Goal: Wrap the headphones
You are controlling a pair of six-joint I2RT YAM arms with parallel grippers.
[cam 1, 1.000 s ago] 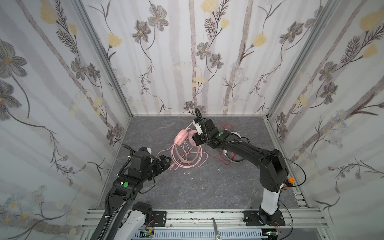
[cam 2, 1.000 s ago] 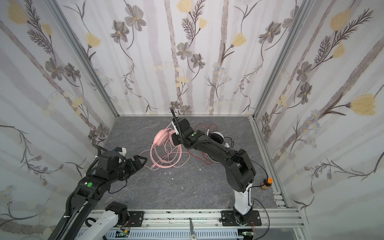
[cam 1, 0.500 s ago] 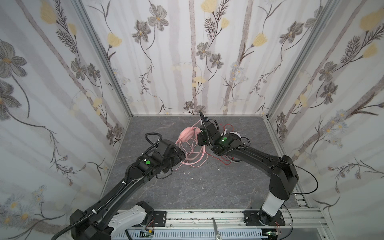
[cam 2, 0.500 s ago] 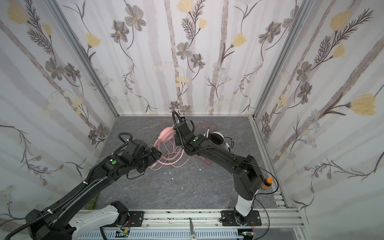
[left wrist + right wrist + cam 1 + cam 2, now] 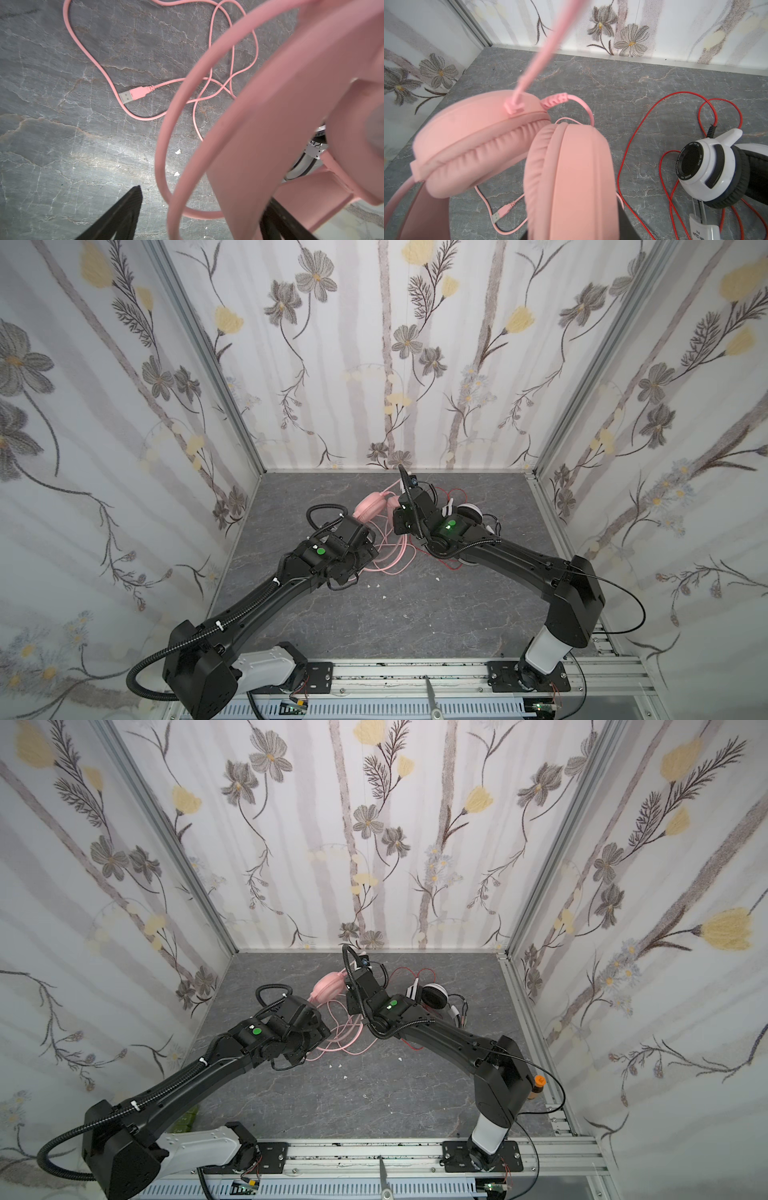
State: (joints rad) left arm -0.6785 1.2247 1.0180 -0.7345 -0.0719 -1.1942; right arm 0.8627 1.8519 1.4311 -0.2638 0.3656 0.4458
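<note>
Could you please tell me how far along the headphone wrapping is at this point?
Done: nothing wrapped yet. In hand: the right gripper holds the pink headset off the table; the left gripper, open, is at its headband; the pink cord's USB plug lies loose. Left: coiling that cord, then the white-and-black headset with its red cord sprawled.

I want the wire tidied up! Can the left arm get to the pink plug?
Probably yes. The plug lies uncovered on the table, ahead of the open left gripper. The headset and its cord hang close by the jaws and might snag.
</note>
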